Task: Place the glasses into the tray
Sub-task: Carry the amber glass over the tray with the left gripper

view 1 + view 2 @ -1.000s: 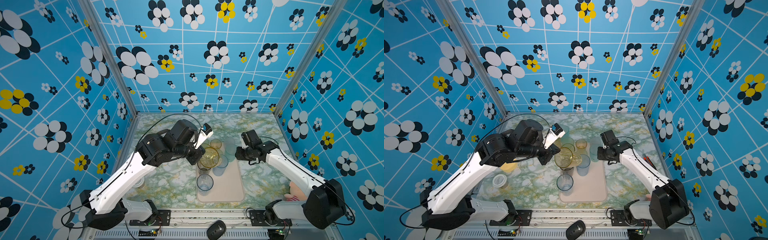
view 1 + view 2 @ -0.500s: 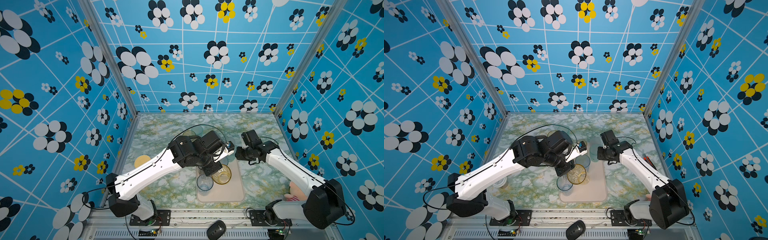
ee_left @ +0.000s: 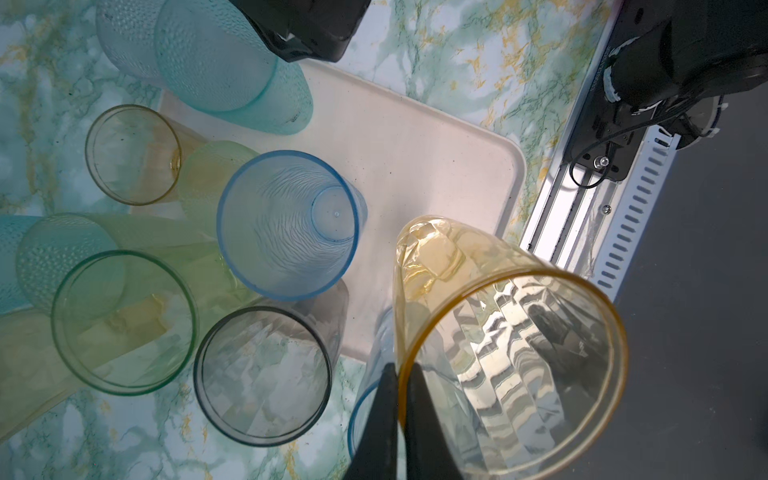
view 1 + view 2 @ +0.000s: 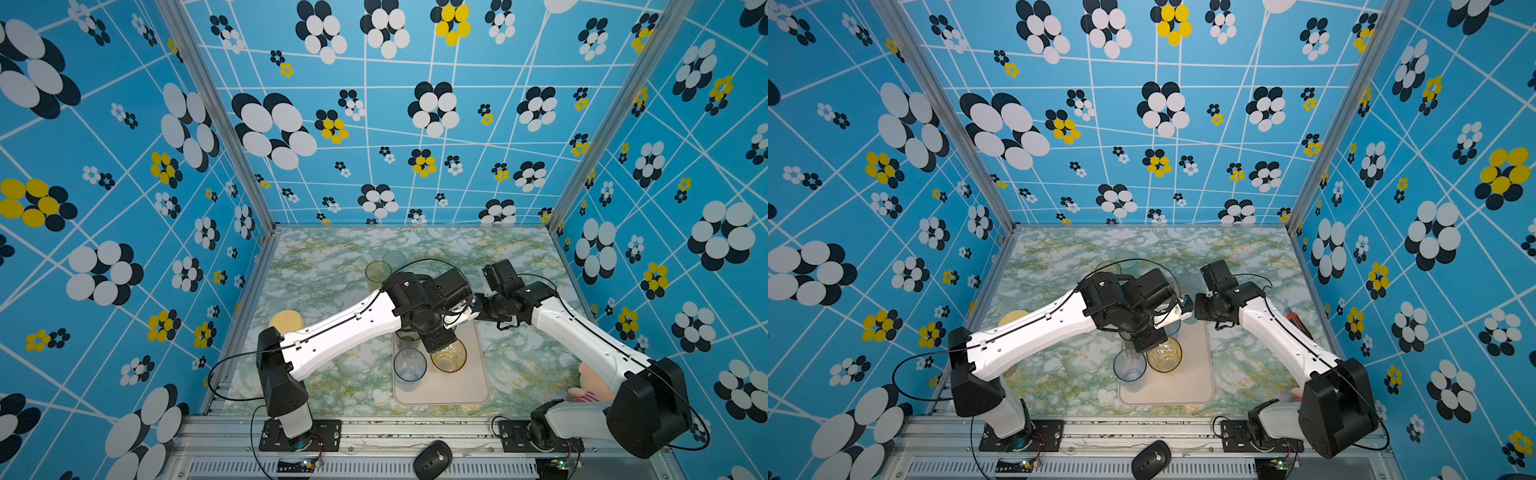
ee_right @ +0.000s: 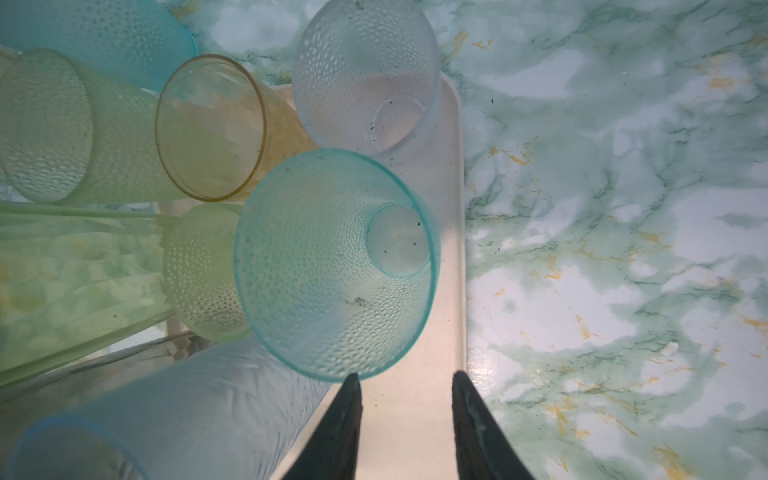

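Amber tumbler (image 3: 511, 361) is hanging over the tray (image 3: 436, 166), your left gripper (image 3: 402, 374) pinching its rim. Your right gripper (image 5: 406, 376) is hovering open and empty. Several glasses (image 3: 286, 224) are sitting inside the tray, and two tumblers (image 4: 378, 272) are waiting beyond it.

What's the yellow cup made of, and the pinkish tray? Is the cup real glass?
The amber glass looks see-through and glossy, with wavy facets catching bright glints; its thin rim suggests clear plastic, though real glass can't be ruled out. The tray looks opaque, matte cream-pink, smooth, with a rounded moulded rim and no shine: probably plastic.
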`<move>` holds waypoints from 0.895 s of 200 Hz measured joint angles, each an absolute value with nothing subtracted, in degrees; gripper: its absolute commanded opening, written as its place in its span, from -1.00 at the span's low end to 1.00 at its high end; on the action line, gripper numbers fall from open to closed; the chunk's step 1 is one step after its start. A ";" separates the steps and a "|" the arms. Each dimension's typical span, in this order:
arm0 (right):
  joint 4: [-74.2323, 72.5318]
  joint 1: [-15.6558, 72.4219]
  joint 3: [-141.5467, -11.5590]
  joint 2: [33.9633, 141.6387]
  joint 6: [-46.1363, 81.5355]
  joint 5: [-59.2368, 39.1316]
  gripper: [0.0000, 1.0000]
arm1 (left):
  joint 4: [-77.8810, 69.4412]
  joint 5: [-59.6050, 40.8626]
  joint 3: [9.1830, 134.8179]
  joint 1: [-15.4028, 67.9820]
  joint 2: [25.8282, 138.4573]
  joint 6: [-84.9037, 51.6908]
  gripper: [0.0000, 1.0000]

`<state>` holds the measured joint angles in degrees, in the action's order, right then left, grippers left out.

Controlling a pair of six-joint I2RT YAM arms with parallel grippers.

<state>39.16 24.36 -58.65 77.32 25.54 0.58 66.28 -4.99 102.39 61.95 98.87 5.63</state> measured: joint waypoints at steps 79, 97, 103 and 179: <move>39.16 24.36 -58.65 77.30 25.32 0.73 -0.22 | 64.49 -6.07 102.06 59.44 104.73 6.11 -0.99; 39.16 24.36 -58.65 77.30 25.28 0.73 -0.22 | 64.51 -6.04 102.04 59.16 105.60 6.26 -1.00; 39.18 24.36 -58.65 77.30 25.28 0.73 -0.22 | 64.53 -6.04 102.06 58.96 105.71 6.28 -1.00; 39.16 24.36 -58.65 77.32 24.91 0.73 -0.22 | 64.71 -6.28 102.06 58.39 108.36 6.98 -1.00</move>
<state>39.16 24.36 -58.65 77.32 24.91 0.73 64.71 -6.28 102.06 58.39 108.36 6.98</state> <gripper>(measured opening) 0.388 0.070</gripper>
